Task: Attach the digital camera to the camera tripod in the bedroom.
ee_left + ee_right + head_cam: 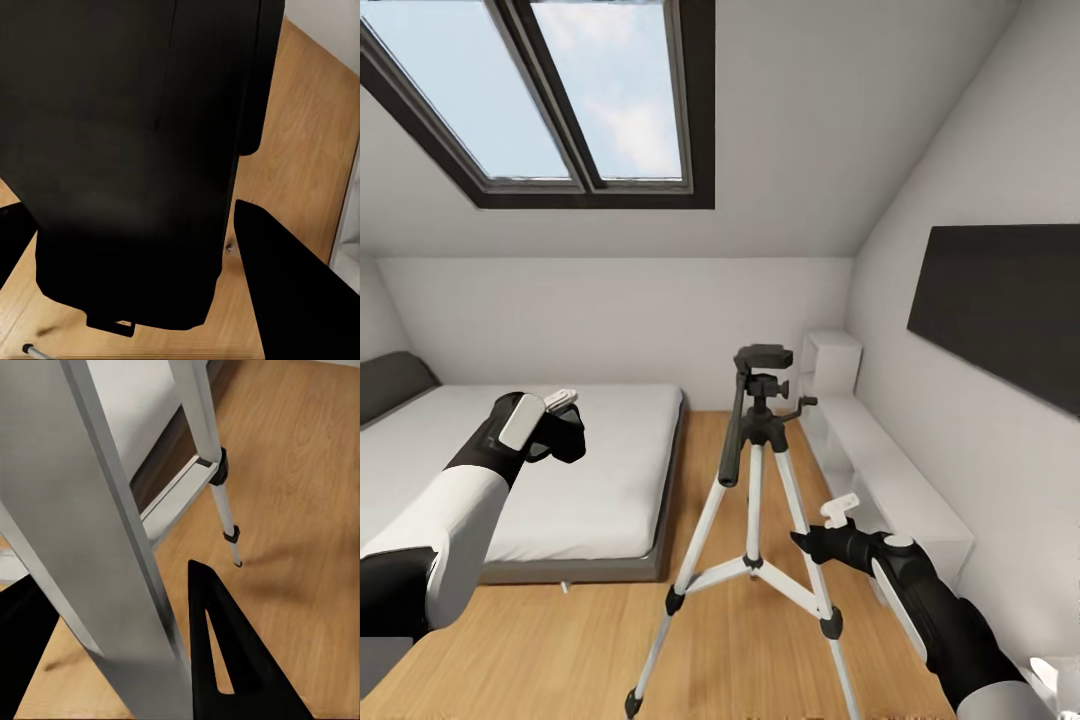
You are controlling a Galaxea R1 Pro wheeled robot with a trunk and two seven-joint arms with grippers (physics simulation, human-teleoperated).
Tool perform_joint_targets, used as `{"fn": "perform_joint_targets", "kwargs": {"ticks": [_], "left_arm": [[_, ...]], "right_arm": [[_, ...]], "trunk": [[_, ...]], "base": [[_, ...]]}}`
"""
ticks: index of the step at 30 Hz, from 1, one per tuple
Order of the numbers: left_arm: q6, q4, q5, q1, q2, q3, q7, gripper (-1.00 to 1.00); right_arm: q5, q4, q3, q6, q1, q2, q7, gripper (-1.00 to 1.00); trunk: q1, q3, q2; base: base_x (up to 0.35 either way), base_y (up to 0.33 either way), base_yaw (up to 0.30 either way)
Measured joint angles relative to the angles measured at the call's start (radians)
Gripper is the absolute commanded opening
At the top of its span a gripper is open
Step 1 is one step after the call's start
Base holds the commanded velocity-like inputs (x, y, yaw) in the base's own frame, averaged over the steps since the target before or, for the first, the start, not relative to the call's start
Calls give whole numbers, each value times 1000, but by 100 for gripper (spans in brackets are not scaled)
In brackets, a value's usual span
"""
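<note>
Under the sloped ceiling of the bedroom (pixel 610 290), with the skylight (pixel 550 95) overhead, the tripod (pixel 758 520) stands on the wood floor (pixel 560 650) between the bed (pixel 560 470) and the white shelf (pixel 880 480) along the right wall; its three pale legs are splayed, centre braces joined, black pan head level on top with nothing mounted on it, its handle slanting down to the left; a black TV (pixel 1010 300) hangs on the wall above the shelf. Over the mattress, the left gripper (pixel 565 425) is raised at about the height of the tripod's head, well apart from it to the left; from the left wrist view a large black boxy body, the camera (pixel 127 150), sits between the fingers (pixel 292 292), which flank it on both sides, so the gripper appears to be pinching it. Low on the right, the right gripper (pixel 812 540) reaches in toward the tripod's right-hand leg, just beside it; in the right wrist view that leg (pixel 97 547) runs close and blurred between the two dark fingers (pixel 232 660), which stand spread to either side; whether they touch it I cannot tell. Beyond it another leg (pixel 214 465) and a brace show above the floor, with the bed's edge behind.
</note>
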Motion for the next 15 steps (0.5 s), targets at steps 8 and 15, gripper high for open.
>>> {"fn": "perform_joint_targets", "kwargs": {"ticks": [8,15], "left_arm": [[1,3,3,0,2,0,0,-100],[3,8,3,0,17,1,-24,-100]], "right_arm": [[5,26,1,-4,0,-7,6,-100],[2,38,4,-7,1,-15,32,-100]], "trunk": [[0,0,0],[0,0,0]], "base": [[-65,0,0],[-7,0,0]]}}
